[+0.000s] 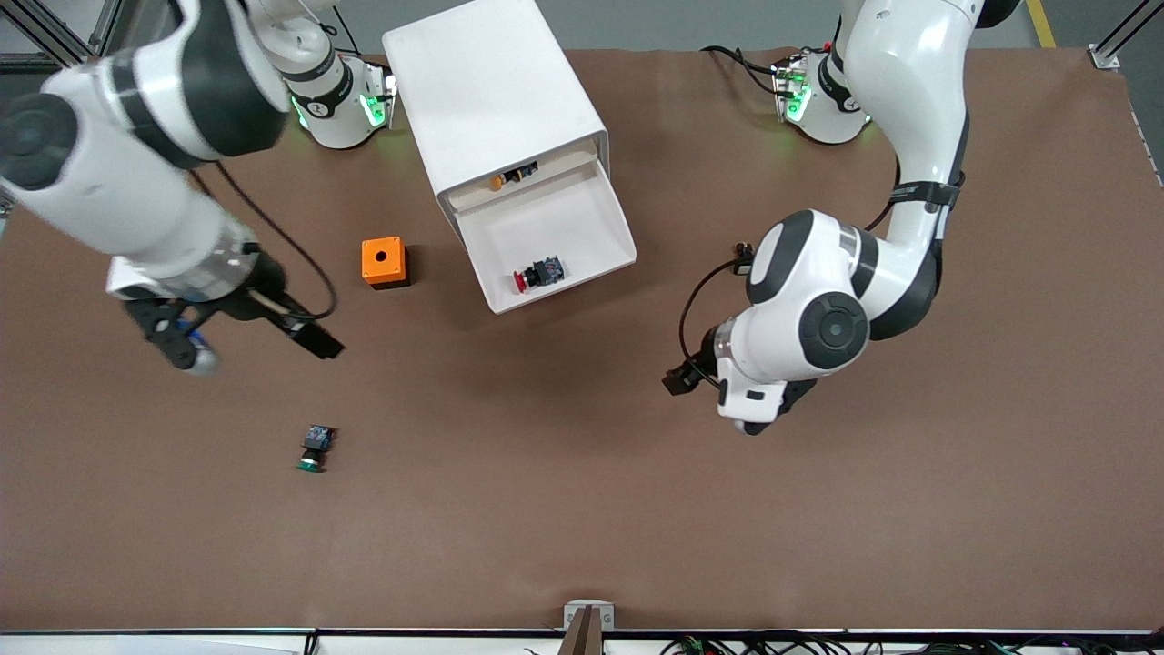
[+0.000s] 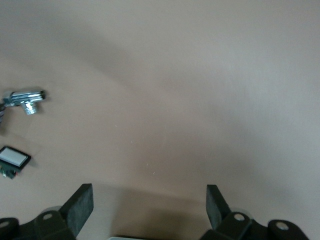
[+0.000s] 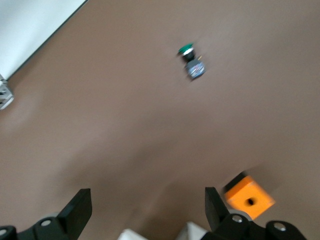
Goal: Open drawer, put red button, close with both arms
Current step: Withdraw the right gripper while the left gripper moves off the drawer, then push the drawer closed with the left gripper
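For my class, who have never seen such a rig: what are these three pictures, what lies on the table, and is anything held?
Two white robot arms work at a brown table. One picture looks down from a high camera facing them; the other two come from cameras on each wrist. The left end effector and right end effector are open, holding nothing. A white cabinet has one drawer pulled out, the red button inside. On the table sit an orange box and a green button.

No lettering, label, brand mark or number is showing clearly enough to read in any view.
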Available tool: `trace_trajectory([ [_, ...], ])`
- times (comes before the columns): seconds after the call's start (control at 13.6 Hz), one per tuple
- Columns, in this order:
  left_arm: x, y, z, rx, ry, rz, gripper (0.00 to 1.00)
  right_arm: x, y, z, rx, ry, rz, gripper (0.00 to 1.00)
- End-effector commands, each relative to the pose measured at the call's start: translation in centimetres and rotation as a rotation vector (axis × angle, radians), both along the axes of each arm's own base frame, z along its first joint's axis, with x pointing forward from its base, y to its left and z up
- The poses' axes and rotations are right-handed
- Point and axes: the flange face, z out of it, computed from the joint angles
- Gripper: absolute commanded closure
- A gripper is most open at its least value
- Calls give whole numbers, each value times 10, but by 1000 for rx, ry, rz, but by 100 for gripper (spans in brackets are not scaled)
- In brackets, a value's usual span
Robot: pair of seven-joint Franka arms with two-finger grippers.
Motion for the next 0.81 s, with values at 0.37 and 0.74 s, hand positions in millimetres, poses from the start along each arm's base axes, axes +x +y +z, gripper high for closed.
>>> trace_trajectory([
  [0.37, -65, -107, -48, 5, -136, -219, 1, -25, -157, 44, -38, -18, 420, 0],
  [0.74, -122, -159, -65, -29, -45, -242, 0, -36, -170, 48, -114, 55, 549, 0],
])
